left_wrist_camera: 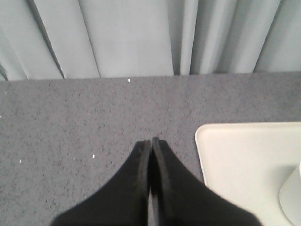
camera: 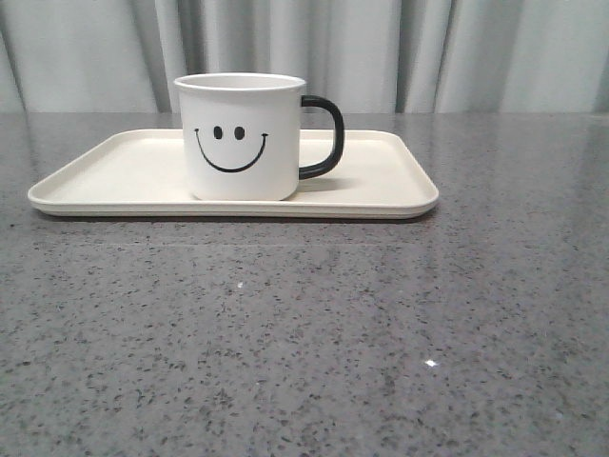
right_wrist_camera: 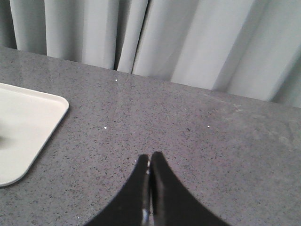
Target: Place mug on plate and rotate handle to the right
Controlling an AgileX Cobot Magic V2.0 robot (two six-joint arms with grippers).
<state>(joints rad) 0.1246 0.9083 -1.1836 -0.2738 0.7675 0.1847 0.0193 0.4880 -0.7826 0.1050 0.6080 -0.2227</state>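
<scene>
Nearest in each wrist view is the arm's own hardware: the left end effector (left_wrist_camera: 151, 143) has its two black fingers pressed together with nothing between them, poised over bare grey speckled tabletop (left_wrist_camera: 84, 117), and the right end effector (right_wrist_camera: 150, 159) is likewise pinched closed and empty over the same stone surface. Neither shows in the front view. From the left end effector the cream plate (left_wrist_camera: 235, 155) lies at about 3 o'clock, its rounded corner just beside the fingertips, with a sliver of the white mug (left_wrist_camera: 292, 195) at the frame's edge beyond; from the right end effector a corner of the plate lies at about 9 to 10 o'clock, somewhat farther off, and the mug itself is not clearly visible there. By that showing the left arm seems the nearer to the plate, though the margin is slight. Farther out, in the front view, the mug (camera: 243, 133) stands upright on the plate (camera: 381, 186), at about the plate's middle, smiley face toward the camera, and its black handle (camera: 324, 136) points to 3 o'clock, along the plate's long side-to-side axis. Judged from this, both parts of the task look done, and what remains calls for no new grasp. Pale curtains (camera: 428, 48) hang behind.
</scene>
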